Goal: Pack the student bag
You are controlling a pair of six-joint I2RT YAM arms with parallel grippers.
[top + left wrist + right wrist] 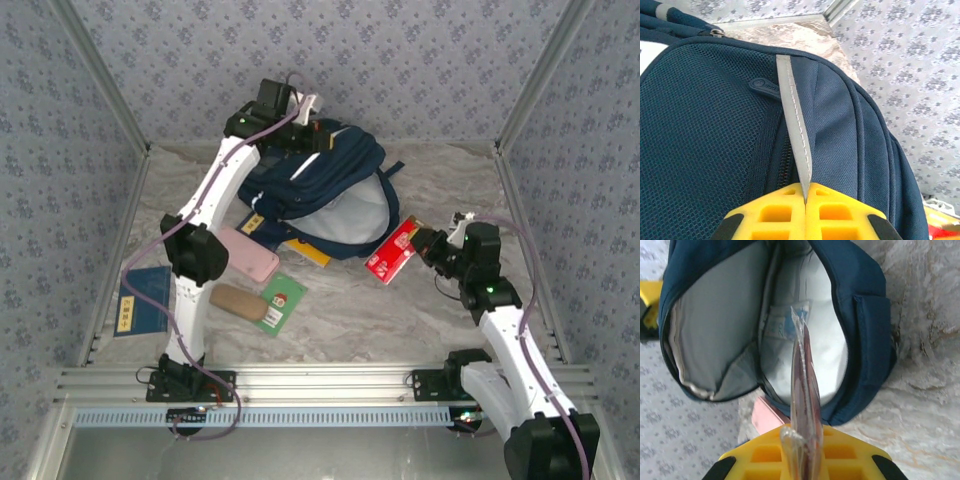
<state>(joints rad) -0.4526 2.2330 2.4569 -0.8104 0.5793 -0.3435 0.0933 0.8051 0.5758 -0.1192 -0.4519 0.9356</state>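
Right now the big navy-blue cloth backpack (340, 165) lies open at the far side of the table (400, 310). To steady it, the left gripper (805, 200) pinches its grey strap (790, 110); the right gripper (802, 442) clamps a flat red packet (805, 385), aimed inside.

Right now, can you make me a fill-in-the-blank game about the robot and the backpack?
The left gripper pinches a ____ strip on the student bag. The right gripper holds a flat packet coloured ____. The bag's big pocket is not zipped shut but ____.
Missing words: grey; red; open.
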